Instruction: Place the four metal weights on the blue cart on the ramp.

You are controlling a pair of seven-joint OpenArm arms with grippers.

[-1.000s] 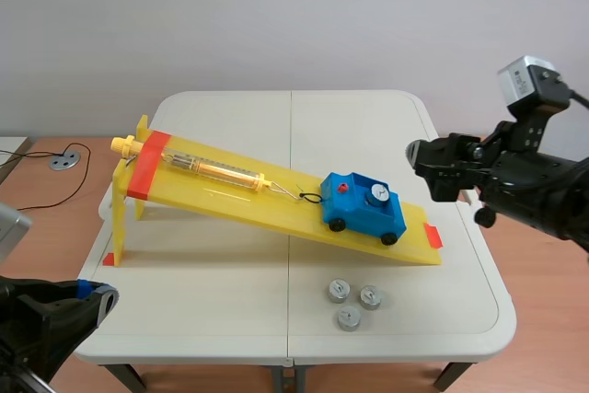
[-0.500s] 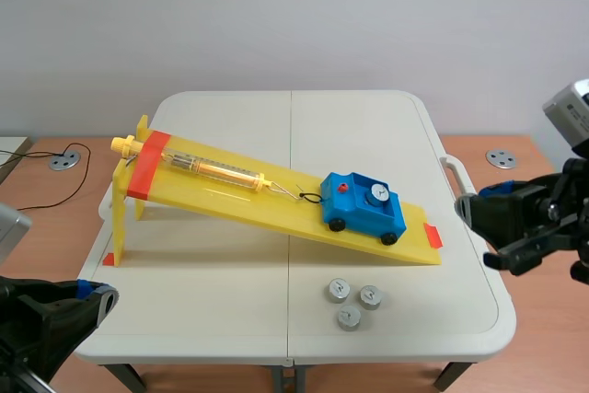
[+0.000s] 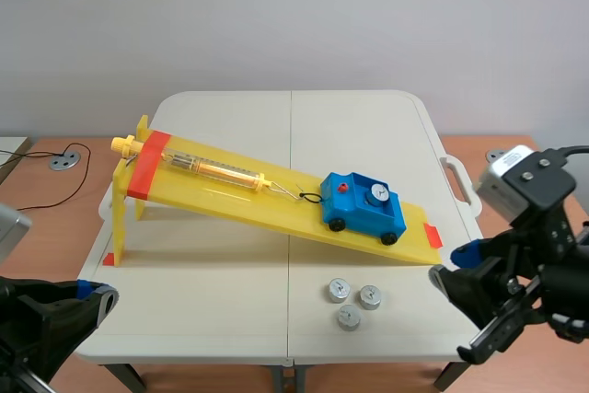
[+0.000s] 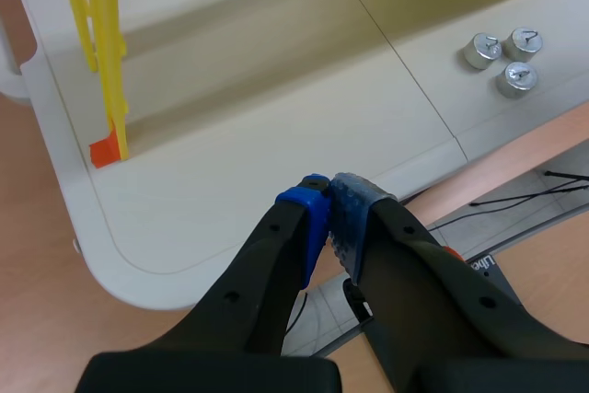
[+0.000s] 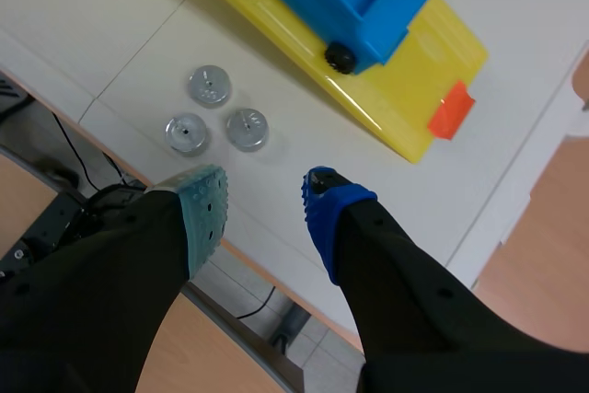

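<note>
blue cart [image 3: 364, 209] lengthwise down ramp [image 3: 221, 196], weight [image 3: 376, 194] aboard

A bright yellow ramp [image 3: 276, 207] runs across the middle of the frame, with an orange-red tape band [image 3: 147, 165] at its upper-left end and a small orange-red tab [image 3: 433, 236] at its lower-right end. On it are a clear amber spring scale [image 3: 212, 169] and a blue cart [image 3: 363, 211] with black wheels [image 3: 337, 224], a red knob [image 3: 343, 188] and a silver weight [image 3: 375, 194]. Three silver metal weights [image 3: 339, 291] show at lower centre on the off-white table [image 3: 212, 319], and of the two black grippers the left gripper [image 4: 329, 213] has blue dotted pads [image 4: 352, 223], while the right gripper [image 5: 262, 209] has a grey-green dotted pad [image 5: 204, 213] and a blue one.
</note>
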